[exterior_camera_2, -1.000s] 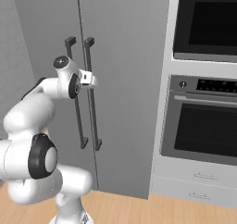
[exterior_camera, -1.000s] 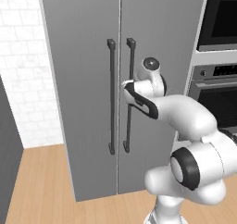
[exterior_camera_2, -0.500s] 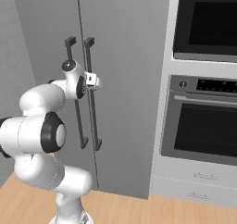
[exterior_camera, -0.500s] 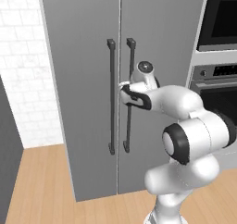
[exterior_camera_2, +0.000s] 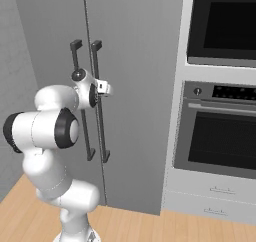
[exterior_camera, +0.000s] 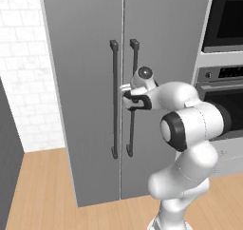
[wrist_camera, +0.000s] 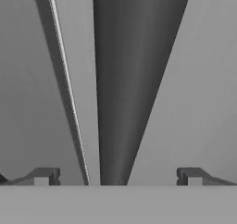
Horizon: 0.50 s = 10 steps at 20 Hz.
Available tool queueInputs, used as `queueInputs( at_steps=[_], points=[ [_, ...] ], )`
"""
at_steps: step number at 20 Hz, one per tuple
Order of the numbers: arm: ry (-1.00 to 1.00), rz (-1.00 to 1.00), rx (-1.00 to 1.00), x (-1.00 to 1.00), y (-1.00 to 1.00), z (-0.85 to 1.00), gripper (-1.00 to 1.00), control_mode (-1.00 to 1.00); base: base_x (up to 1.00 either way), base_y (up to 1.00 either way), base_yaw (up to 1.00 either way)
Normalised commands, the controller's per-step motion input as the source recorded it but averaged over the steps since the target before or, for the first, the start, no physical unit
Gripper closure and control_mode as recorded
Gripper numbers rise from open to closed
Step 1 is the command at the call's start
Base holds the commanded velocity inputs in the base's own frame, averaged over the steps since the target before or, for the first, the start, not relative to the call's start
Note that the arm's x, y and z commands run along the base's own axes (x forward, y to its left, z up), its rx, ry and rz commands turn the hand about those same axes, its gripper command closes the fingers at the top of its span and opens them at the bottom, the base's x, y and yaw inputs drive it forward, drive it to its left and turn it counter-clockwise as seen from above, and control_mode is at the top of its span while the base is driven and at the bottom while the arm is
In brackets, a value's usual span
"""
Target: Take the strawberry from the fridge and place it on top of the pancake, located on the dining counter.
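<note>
The fridge (exterior_camera: 85, 81) (exterior_camera_2: 135, 61) is a tall grey two-door cabinet, and both doors are shut. My gripper (exterior_camera: 128, 95) (exterior_camera_2: 103, 88) is at mid height on the right door's dark handle (exterior_camera: 132, 124) (exterior_camera_2: 100, 136). In the hand view the handle (wrist_camera: 129, 79) runs up between the two fingertips (wrist_camera: 44, 176), and my gripper (wrist_camera: 118, 176) is open around it, with gaps on both sides. The door seam (wrist_camera: 69, 93) lies just beside the handle. The strawberry is hidden behind the doors. The pancake and the dining counter are out of view.
A black-glass wall oven (exterior_camera: 228, 20) (exterior_camera_2: 225, 26) and a second oven (exterior_camera_2: 220, 136) with drawers (exterior_camera_2: 215, 196) below stand right of the fridge. A white brick wall (exterior_camera: 23, 81) is to its left. Wood floor (exterior_camera: 42, 186) lies in front.
The hand has moved in toward the fridge and a little lower, bringing the fingers around the right door's handle. The elbow has folded closer. The jaws stayed open.
</note>
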Motion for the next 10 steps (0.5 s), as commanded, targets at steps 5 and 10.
queueInputs(
  at_steps=[5, 10],
  points=[
    [-0.09, -0.04, 0.0, 0.44, 0.0, -0.26, -1.0, -1.0, 0.0, 0.0, 0.0],
    [-0.05, -0.05, 0.0, 0.54, 0.0, -0.31, -1.0, -1.0, 0.0, 0.0, 0.0]
  ],
)
